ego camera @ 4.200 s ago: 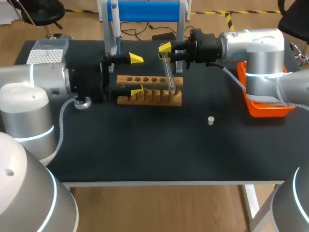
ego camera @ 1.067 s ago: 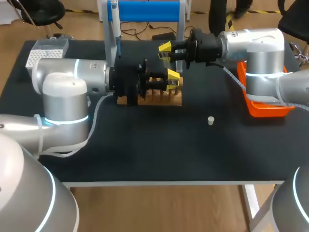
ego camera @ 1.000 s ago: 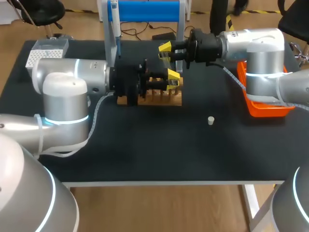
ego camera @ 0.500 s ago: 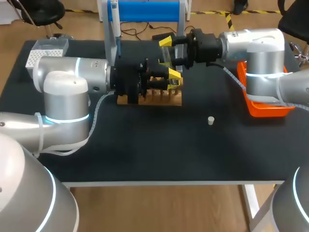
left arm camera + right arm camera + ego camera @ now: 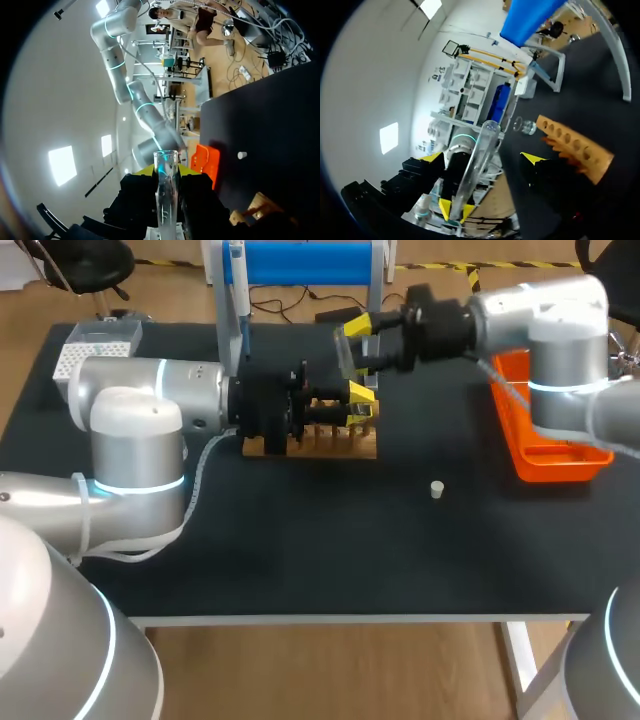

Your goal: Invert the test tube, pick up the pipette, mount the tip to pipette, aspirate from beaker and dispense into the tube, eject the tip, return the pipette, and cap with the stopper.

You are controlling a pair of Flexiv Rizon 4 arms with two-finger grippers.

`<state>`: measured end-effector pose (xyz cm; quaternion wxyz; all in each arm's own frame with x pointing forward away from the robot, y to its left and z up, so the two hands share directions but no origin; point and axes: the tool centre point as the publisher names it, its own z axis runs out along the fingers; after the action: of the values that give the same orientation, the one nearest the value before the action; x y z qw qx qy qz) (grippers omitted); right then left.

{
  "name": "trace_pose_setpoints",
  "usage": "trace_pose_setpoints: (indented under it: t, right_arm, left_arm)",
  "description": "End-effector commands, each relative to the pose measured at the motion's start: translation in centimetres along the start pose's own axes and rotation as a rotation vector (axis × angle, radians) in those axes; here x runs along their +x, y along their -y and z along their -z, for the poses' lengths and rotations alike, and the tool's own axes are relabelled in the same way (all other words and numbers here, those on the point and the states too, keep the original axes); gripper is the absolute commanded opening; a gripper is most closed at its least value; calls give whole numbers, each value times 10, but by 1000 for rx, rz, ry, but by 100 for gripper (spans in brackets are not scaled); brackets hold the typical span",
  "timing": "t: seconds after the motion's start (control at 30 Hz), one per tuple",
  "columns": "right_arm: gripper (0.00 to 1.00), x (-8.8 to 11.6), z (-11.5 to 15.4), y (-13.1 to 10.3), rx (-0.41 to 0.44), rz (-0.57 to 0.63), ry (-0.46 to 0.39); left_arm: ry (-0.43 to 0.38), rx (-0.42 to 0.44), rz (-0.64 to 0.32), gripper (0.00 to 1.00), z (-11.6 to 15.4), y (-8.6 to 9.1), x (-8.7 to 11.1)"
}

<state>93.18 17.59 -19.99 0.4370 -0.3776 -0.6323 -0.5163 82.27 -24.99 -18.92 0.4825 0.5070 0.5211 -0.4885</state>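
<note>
The tube (image 5: 165,195) is now gripped only by the left gripper (image 5: 360,402), closed on its lower end above the rack (image 5: 330,446). The right gripper (image 5: 362,344) has been opened and drawn back, so the handover is judged done and that arm is freed for the next step.

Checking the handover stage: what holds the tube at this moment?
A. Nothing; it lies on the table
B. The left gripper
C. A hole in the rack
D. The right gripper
B: the left gripper is shut on the tube by the rack, while the right gripper stands open, its fingers clear of the tube on either side.
</note>
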Motion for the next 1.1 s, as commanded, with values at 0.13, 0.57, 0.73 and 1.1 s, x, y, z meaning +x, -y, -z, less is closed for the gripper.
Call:
trace_pose_setpoints:
  t: [0.13, 0.57, 0.73, 1.1]
  right_arm:
    - [100, -7, 25, -5, -5, 638, 355]
    - [100, -13, 24, -4, 45, 671, 370]
    - [100, -53, 24, 4, 240, 761, 351]
    - [100, -88, 20, 11, 450, 889, 239]
  left_arm:
    - [-2, 1, 0, 0, 0, -1, -1]
    - [-2, 1, 0, 0, 0, -1, -1]
    - [-2, 1, 0, 0, 0, -1, -1]
    - [-2, 1, 0, 0, 0, -1, -1]
